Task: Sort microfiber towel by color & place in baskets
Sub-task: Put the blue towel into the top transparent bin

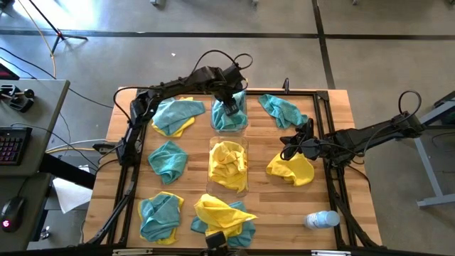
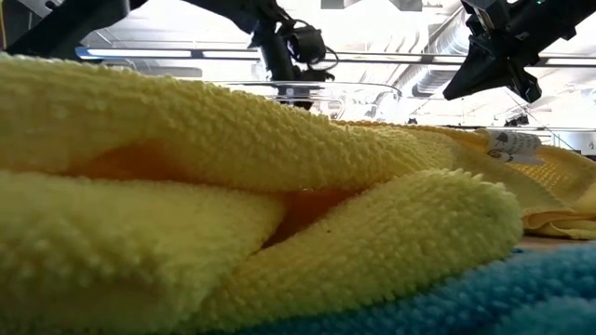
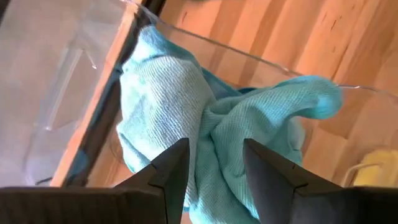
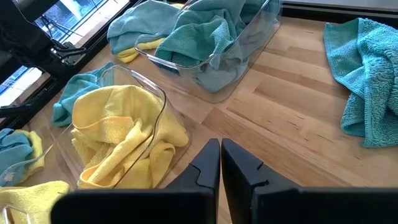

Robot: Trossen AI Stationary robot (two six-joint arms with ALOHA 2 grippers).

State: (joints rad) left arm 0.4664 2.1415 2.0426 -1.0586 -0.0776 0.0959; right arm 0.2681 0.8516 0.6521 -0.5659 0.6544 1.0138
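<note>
My left gripper (image 1: 231,107) (image 3: 214,165) hangs open over the far clear basket (image 1: 215,122), its fingers astride a rumpled teal towel (image 3: 186,106) lying inside. The middle basket (image 1: 210,149) (image 4: 158,99) holds yellow towels (image 1: 229,165). My right gripper (image 1: 290,147) (image 4: 221,158) is shut and holds nothing, just on the far side of a yellow towel (image 1: 293,171) that lies on the table. In the low view a yellow towel (image 2: 233,186) fills the frame, resting on a teal one (image 2: 521,298). My left gripper's open fingers (image 3: 171,171) point down into the far basket on either side of a fold of the teal towel; I cannot tell whether they touch it.
More towels lie on the wood: teal over yellow (image 1: 174,115), teal (image 1: 168,160), teal (image 1: 281,108) (image 4: 367,74), teal with yellow (image 1: 160,215), and a yellow-on-teal heap (image 1: 224,215). A clear bottle (image 1: 321,219) lies near the right corner. Black frame rails (image 1: 334,192) border the table.
</note>
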